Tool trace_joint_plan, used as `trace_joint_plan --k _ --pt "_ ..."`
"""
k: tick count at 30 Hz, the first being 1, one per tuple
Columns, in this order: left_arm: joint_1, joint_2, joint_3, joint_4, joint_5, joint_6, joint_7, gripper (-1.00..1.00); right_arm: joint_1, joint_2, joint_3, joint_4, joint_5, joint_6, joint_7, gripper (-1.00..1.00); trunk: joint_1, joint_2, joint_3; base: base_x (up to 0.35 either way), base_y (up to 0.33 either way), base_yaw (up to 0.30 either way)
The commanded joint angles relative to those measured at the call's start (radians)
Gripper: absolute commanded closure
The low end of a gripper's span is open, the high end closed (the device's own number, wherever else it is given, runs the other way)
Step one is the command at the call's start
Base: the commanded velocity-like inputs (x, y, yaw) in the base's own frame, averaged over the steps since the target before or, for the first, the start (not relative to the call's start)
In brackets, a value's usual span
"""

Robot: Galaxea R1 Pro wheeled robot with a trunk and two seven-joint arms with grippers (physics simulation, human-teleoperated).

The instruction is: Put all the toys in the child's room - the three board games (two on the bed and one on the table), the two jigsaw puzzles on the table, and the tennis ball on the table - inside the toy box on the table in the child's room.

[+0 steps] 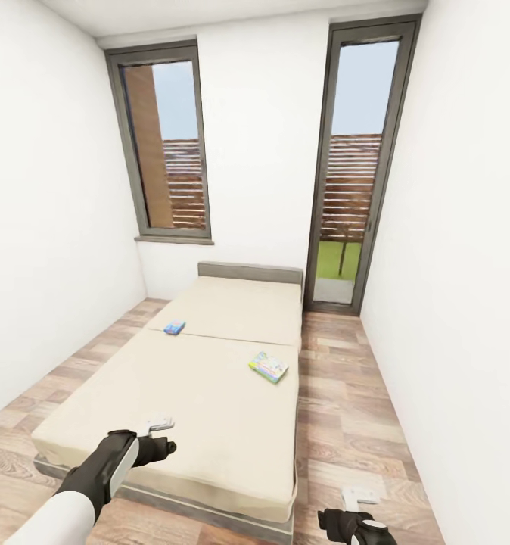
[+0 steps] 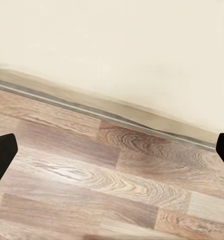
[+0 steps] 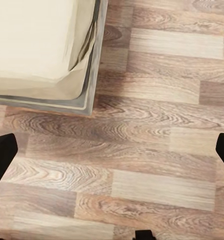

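Two board games lie on the cream bed [image 1: 209, 409]: a small blue one [image 1: 174, 328] near the left edge, and a green-white one [image 1: 268, 367] near the right edge. My left gripper [image 1: 160, 425] hangs open over the bed's near edge, far from both games. My right gripper [image 1: 359, 497] is open over the floor just past the bed's near right corner. In the left wrist view the fingers [image 2: 2, 155] are spread wide above the bed's edge [image 2: 116, 50] and the planks. The right wrist view has the bed corner [image 3: 37, 40]. The table, toy box, jigsaw puzzles and tennis ball are out of view.
The bed fills most of this narrow room, with its grey headboard [image 1: 249, 271] at the far wall. A strip of wood floor [image 1: 346, 409] runs along its right side to a tall glass door [image 1: 353, 166]. A narrower strip runs on the left below a window [image 1: 168, 144].
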Motion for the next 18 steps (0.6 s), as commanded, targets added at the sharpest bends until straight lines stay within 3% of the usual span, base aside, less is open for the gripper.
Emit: trace_joint_plan --k 1,18 --pt "-0.001 0.000 0.002 -0.001 0.009 0.006 0.000 -1.00 0.000 0.001 -0.003 -0.002 -0.002 0.005 -0.002 -1.00 -0.004 0.006 0.001 0.001 -0.001 0.030" --pt "-0.001 -0.003 0.002 -0.001 0.009 0.006 0.002 -1.00 0.000 0.001 -0.003 -0.002 -0.002 0.005 -0.002 -1.00 -0.069 0.125 0.055 0.000 0.000 0.005"
